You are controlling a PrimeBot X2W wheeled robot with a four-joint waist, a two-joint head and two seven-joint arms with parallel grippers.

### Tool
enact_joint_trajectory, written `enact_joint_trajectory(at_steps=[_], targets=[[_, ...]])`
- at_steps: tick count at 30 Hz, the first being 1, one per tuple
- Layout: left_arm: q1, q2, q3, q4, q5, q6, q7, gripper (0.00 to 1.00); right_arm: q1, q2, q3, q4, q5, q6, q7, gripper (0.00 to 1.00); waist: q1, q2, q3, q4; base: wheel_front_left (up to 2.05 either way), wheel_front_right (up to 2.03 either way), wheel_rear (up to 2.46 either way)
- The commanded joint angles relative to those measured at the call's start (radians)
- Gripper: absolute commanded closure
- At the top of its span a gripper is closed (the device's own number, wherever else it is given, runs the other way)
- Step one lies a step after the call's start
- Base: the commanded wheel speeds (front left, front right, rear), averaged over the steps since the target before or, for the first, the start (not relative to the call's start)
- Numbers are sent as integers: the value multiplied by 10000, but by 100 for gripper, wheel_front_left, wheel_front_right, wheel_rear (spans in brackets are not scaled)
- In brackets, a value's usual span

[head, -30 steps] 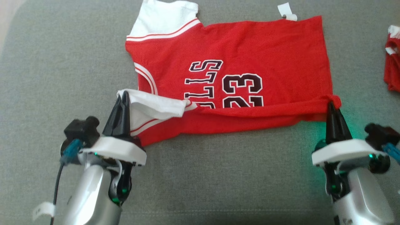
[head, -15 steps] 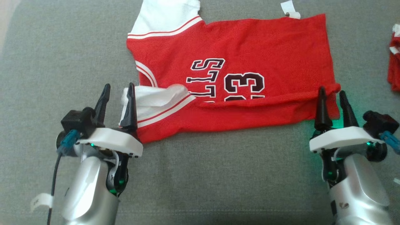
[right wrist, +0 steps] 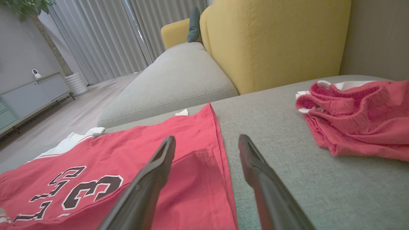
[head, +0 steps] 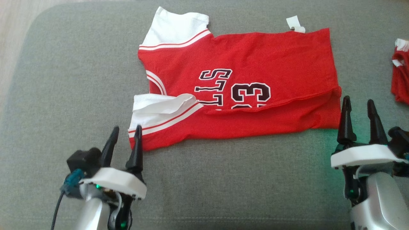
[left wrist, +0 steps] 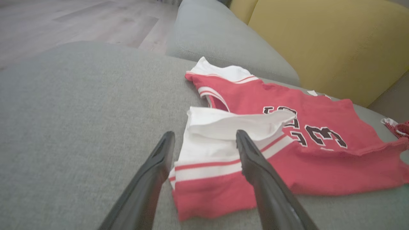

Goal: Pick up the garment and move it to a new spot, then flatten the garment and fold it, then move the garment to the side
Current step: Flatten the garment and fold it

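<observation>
A broad grey fabric sofa cushion [head: 223, 179] filled the foreground, with a yellow upholstered backrest [right wrist: 271, 41] behind it and pale wooden floor [left wrist: 64, 22] off to one side. The red short-sleeved basketball jersey with white sleeves and black "BULLS 23" print [head: 255, 57] lay sideways across the middle of the cushion, collar toward the robot's left, hem toward its right. Its near long edge was folded up over the body and hid the lower part of the lettering, and the near white sleeve sat crumpled on top of that fold. A small white label [head: 295, 25] stuck out at the far edge.

The left gripper [head: 127, 128] hovered just short of the jersey's near-left corner, jaws apart and empty. The right gripper [head: 358, 99] stood just beside the near hem corner, jaws likewise apart, holding nothing. A smaller crumpled red mesh garment with white edging [right wrist: 361, 118] lay well apart at the right.
</observation>
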Motion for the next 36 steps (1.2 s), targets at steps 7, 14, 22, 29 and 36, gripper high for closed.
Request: enact_joint_trajectory(at_steps=[7,14,22,29,36], targets=[[278,355,270,-267,-398,-33,1240,0,384,-47,244,-1188,35,65,336,0,0,0,-132,-28,0,0,0],[40,339,440,122,-763,189,1875,0,421,-47,522,-1592,190,65,486,0,0,0,137,-278,0,0,0],[-103,354,408,571,-1000,258,2407,0,433,-47,517,-1717,148,65,608,0,0,0,308,-477,0,0,0],[-250,337,323,840,-1215,138,2585,100,405,-47,538,-1620,69,65,869,0,0,0,399,-540,0,0,0],[-342,319,276,394,-1236,129,2256,100,393,-47,455,-877,-512,65,2051,0,0,0,409,-433,0,0,0]])
